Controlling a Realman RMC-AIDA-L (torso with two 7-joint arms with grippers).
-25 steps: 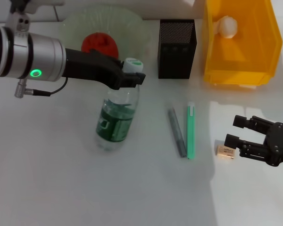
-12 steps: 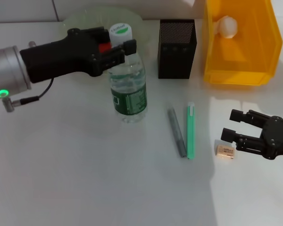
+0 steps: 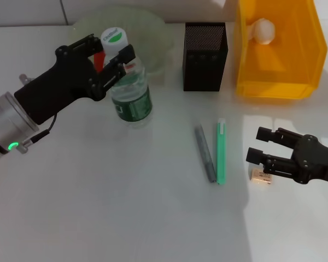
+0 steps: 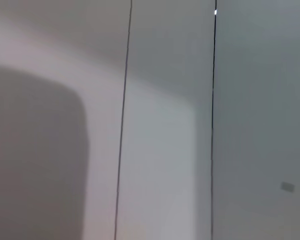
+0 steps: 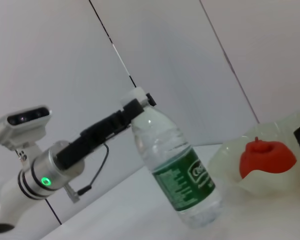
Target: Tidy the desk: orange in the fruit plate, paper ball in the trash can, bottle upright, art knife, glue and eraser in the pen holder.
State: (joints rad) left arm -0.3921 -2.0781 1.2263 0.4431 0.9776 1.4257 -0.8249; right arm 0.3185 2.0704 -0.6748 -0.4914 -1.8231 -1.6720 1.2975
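Pinched high on the neck of the bottle (image 3: 132,98), just under its white cap (image 3: 113,37): the left gripper (image 3: 112,57), fingers pressed against the plastic from both sides. Held there, by the look of it, to steer the top while the base settles on the desk (image 3: 98,207). Bottle nearly upright, leaning a little in the right wrist view, at 10 o'clock from the desk's centre. Probably not yet safe to let go.

Directly at 12 o'clock of the bottle, the fruit plate (image 3: 153,33), with the orange (image 5: 267,157) already inside. At the far edge, 1 o'clock from centre, the pen holder (image 3: 205,54), nothing visible inside it. At 2 o'clock, the trash can (image 3: 295,65), with the paper ball (image 3: 262,30) lying in it.

Low over the desk at 4 o'clock, the right gripper (image 3: 258,145), fingers spread, nothing between them. Just beneath its lower finger, the eraser (image 3: 261,176), apparently untouched; likely lined up as the next pick. Side by side near centre, a grey stick (image 3: 205,154) and a green stick (image 3: 221,152), presumably art knife and glue, impossible to say which. All three bound for the pen holder.
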